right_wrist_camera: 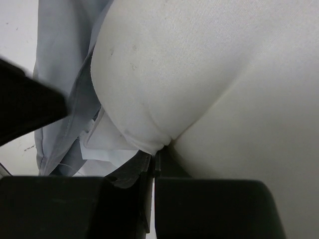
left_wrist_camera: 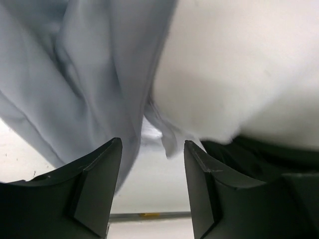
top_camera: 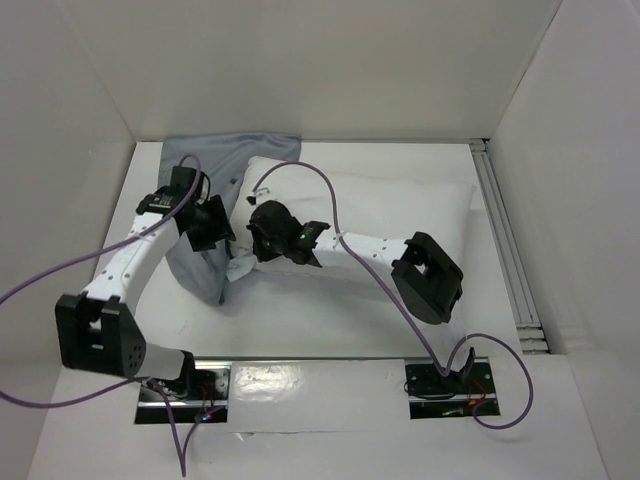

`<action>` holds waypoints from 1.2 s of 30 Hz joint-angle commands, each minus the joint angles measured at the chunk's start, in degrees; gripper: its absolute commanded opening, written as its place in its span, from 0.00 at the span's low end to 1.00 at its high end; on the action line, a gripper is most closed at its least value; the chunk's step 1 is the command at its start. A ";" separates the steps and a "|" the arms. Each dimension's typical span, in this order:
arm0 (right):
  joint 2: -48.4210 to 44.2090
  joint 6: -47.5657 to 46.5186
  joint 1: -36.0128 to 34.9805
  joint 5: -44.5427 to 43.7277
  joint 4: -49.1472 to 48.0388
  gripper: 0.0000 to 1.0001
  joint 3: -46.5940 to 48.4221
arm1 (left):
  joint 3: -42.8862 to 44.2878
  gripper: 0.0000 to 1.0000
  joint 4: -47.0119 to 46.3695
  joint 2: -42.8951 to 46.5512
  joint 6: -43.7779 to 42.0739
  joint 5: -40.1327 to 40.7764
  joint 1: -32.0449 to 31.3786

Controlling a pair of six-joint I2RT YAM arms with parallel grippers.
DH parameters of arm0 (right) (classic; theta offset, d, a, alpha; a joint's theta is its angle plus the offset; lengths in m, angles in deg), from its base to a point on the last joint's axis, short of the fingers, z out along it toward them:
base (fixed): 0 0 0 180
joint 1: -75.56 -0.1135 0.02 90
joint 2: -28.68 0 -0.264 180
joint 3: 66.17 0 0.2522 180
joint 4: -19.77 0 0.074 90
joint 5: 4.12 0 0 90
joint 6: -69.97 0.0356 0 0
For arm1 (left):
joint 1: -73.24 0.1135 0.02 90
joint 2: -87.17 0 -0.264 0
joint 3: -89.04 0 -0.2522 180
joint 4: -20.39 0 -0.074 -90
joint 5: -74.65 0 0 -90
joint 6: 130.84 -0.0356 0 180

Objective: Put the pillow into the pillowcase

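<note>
The plump white pillow (top_camera: 400, 215) lies across the middle and right of the table. The wrinkled grey pillowcase (top_camera: 225, 155) is bunched at its left end, running from the back wall down toward the front. My right gripper (right_wrist_camera: 155, 154) is shut on a pinched corner of the pillow (right_wrist_camera: 199, 74), right beside the grey pillowcase (right_wrist_camera: 60, 74). From above, the right gripper (top_camera: 243, 268) sits at the pillow's near left corner. My left gripper (left_wrist_camera: 152, 144) is open with nothing between its fingers, just above the bunched pillowcase (left_wrist_camera: 75, 74) beside the pillow (left_wrist_camera: 239, 64). From above, the left gripper (top_camera: 222, 240) hovers over the grey cloth.
White walls close in the table at the back, left and right. An aluminium rail (top_camera: 505, 250) runs along the right side. Purple cables (top_camera: 330, 215) loop over the pillow and off the left edge. Shiny base plates (top_camera: 300, 385) sit at the near edge.
</note>
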 commanded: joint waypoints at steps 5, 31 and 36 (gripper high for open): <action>-2.37 0.43 0.35 0.24 0.92 0.00 -0.59 | 1.46 0.62 -4.53 -12.46 -0.56 2.25 0.17; -17.22 -0.28 -7.56 -2.13 8.65 0.00 -13.94 | 21.95 0.00 -0.32 -15.03 -1.79 -5.82 2.90; -18.45 -3.08 -8.17 -2.48 14.71 0.28 -11.23 | 20.81 0.00 -0.32 -12.22 -3.01 -7.85 3.95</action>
